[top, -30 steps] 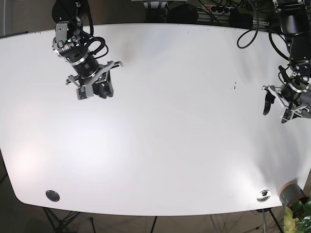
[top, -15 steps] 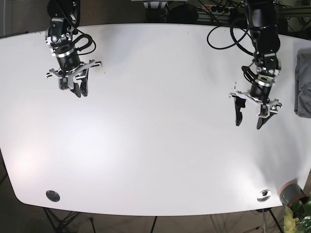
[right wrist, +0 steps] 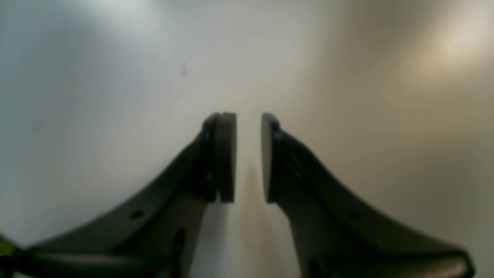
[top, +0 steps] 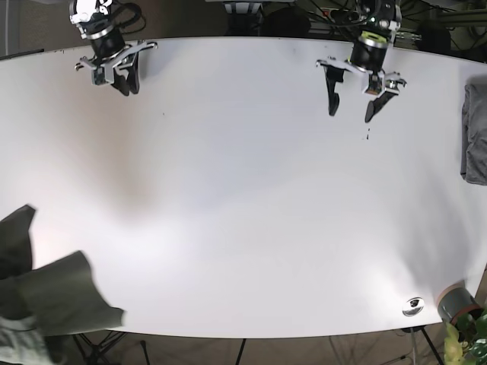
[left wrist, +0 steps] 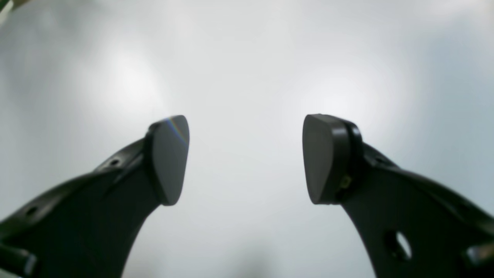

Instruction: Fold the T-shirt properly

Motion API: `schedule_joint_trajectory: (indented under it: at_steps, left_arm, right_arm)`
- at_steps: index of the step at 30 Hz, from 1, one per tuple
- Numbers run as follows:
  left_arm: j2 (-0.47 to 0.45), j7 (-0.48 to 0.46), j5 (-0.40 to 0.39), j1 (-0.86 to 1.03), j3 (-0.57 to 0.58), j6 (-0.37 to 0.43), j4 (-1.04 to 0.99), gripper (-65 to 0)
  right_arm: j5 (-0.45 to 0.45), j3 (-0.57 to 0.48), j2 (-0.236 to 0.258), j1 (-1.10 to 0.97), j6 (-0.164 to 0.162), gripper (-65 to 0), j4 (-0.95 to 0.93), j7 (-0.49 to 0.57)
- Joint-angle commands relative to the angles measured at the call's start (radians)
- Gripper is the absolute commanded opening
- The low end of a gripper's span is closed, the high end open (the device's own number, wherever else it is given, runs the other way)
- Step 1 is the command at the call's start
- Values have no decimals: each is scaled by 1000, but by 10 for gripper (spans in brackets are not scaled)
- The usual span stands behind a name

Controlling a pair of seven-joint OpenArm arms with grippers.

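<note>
A dark olive-green T-shirt (top: 53, 300) is being tossed in over the front left corner of the white table (top: 243, 213). My left gripper (top: 350, 114) is open and empty at the far right of the table; its wrist view (left wrist: 245, 154) shows only bare table between the pads. My right gripper (top: 128, 90) is at the far left corner. Its wrist view (right wrist: 249, 154) shows the pads nearly together with a narrow gap, holding nothing. Both grippers are far from the T-shirt.
A folded grey cloth (top: 475, 137) lies at the table's right edge. A metal disc (top: 413, 306) is set in the front right corner. A grey cup (top: 456, 303) and a plant (top: 472, 342) stand just off that corner.
Both arms have drawn back to the far edge of the table. The olive T-shirt has appeared at the front left corner. The grey cloth came into view at the right edge.
</note>
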Motion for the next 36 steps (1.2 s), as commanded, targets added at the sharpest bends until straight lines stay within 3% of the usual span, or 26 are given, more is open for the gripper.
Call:
schedule_joint_trajectory:
  at_steps: [1, 5, 9, 21, 29, 36]
  left_arm:
    - [21, -30, -10, 94, -4, 2, 71, -224]
    - [50, -30, -12, 188, -4, 2, 91, -224]
    - [64, -30, -13, 206, -6, 2, 89, -224]
    - [81, -30, -13, 200, -6, 2, 97, -224]
    - [78, -26, -10, 114, -6, 2, 81, -224]
    - [76, 74, -10, 30, -7, 2, 68, -224]
  right_arm:
    - [75, 6, 16, -61, 0, -550, 40, 32]
    - [172, 1, 27, -119, 17, -550, 44, 32]
    - [172, 0, 36, -115, 51, -550, 38, 29]
    - [170, -2, 56, -96, 51, -550, 44, 20]
    - [172, -63, 80, -41, 52, -542, 78, -88]
    - [172, -177, 111, 82, 51, -523, 148, -232]
